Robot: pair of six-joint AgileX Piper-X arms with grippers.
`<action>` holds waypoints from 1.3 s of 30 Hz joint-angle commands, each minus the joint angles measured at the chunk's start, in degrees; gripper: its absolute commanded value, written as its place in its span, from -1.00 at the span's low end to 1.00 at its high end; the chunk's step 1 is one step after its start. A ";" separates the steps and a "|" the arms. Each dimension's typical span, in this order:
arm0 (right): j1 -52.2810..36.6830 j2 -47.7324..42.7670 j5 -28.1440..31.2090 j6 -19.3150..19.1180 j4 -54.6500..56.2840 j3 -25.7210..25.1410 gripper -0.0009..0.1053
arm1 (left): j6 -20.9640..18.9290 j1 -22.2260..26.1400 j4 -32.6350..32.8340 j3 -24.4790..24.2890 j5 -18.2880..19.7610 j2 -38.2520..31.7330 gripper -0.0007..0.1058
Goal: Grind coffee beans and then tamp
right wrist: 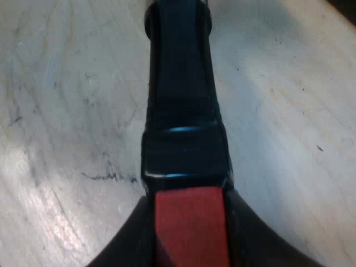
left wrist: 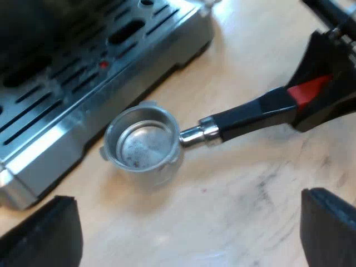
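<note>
While its two black fingers (right wrist: 130, 245) are pressing in on either side of the red end (right wrist: 189, 222), the right gripper (right wrist: 189, 253) is clamping the holder (right wrist: 181, 67) by the tip of its dark handle (right wrist: 183, 150), which is running off toward twelve o'clock above the pale wooden table (right wrist: 67, 111). The left gripper (left wrist: 186, 225) is hanging wide open over that same table, its own fingers standing well apart and gripping nothing. Just beyond it, the holder's metal basket (left wrist: 143, 143) is sitting open side up, nearly empty, with a few dark specks clinging to its floor. Taking the basket as the dial's centre, the handle is pointing toward two o'clock, where the right gripper is meeting the red end. The espresso machine (left wrist: 139, 44) is standing between nine and twelve o'clock, its slotted drip tray (left wrist: 61, 142) lying just beside the basket. Whether the basket is touching the table cannot be told.
</note>
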 commanded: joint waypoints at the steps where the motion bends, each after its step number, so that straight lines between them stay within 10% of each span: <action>1: 0.02 0.86 0.25 -0.70 -4.96 -0.85 -0.98 | 1.27 -0.37 -1.74 -0.01 -1.30 1.73 0.51; 39: -3.29 8.07 -2.41 1.19 -0.57 0.86 -0.98 | 2.24 -0.37 -4.37 0.04 1.01 14.33 0.51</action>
